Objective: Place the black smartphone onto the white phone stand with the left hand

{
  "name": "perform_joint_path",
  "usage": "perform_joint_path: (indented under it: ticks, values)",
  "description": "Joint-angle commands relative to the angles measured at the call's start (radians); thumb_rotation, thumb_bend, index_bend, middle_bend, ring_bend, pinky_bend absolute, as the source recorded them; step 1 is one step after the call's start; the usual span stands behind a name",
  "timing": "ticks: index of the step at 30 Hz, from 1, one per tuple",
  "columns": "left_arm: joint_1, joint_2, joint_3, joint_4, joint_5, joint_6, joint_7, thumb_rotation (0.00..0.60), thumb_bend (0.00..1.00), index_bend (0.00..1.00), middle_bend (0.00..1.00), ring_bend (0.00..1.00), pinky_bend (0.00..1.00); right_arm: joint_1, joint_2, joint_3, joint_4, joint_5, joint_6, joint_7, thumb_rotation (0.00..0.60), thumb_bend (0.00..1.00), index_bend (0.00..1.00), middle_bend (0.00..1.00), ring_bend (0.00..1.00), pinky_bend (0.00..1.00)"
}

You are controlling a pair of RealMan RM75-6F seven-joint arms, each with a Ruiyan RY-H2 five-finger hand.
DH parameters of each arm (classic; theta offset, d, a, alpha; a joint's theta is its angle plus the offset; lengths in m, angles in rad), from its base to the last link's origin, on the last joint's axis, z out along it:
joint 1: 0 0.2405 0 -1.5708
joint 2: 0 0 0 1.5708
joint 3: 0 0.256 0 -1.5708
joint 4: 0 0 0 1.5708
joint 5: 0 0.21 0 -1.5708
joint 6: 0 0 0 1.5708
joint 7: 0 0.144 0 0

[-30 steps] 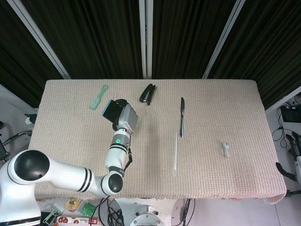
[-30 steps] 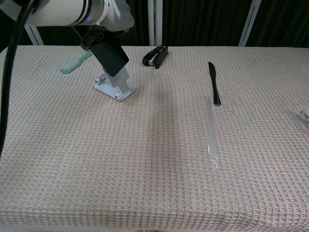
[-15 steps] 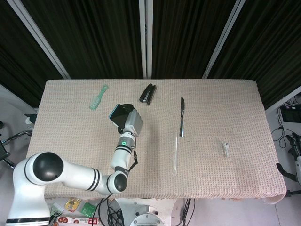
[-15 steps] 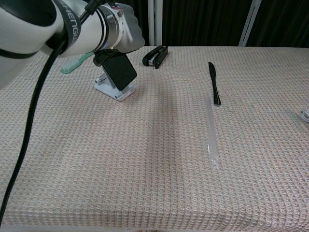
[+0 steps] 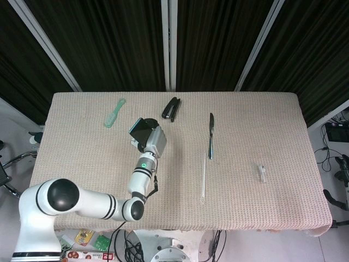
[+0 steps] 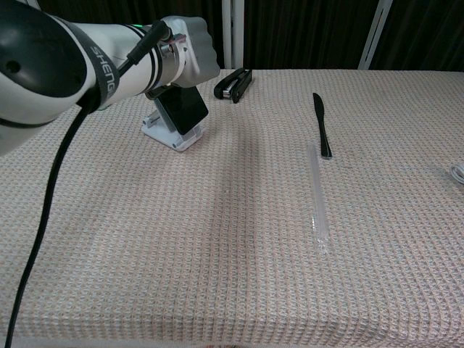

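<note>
The black smartphone leans tilted against the white phone stand at the back left of the table, its lower edge at the stand's lip. My left hand grips the phone's top from above. From the head view the left hand covers most of the stand, and much of the smartphone shows beside it. My right hand is at the right edge of the head view.
A green brush lies behind the stand to the left. A black stapler sits just right of it. A black knife and a clear plastic tube lie mid-right, and a small white piece sits further right.
My left hand has carried the phone down and to the right, from above the stand onto it. The arm has swung in over the table.
</note>
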Motion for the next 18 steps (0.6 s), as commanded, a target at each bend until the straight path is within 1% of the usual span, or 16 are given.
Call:
perform_joint_path:
  ticks: [1,12,18]
  values:
    - [0.004,-0.003,0.012,0.008,0.011,-0.012,-0.003,0.600,0.44,0.51,0.52,0.47,0.50,0.000,0.000,0.000,-0.001,-0.001,0.001,0.000,0.600,0.18,0.00,0.00,0.00,0.00]
    - [0.013,-0.010,0.017,0.022,0.007,-0.029,-0.026,0.600,0.44,0.51,0.52,0.47,0.50,0.011,-0.002,-0.002,-0.008,-0.005,-0.016,-0.012,0.600,0.18,0.00,0.00,0.00,0.00]
    - [0.016,-0.017,0.036,0.037,0.015,-0.046,-0.025,0.600,0.44,0.50,0.51,0.47,0.50,0.013,0.002,-0.002,-0.014,-0.005,-0.019,-0.015,0.600,0.18,0.00,0.00,0.00,0.00]
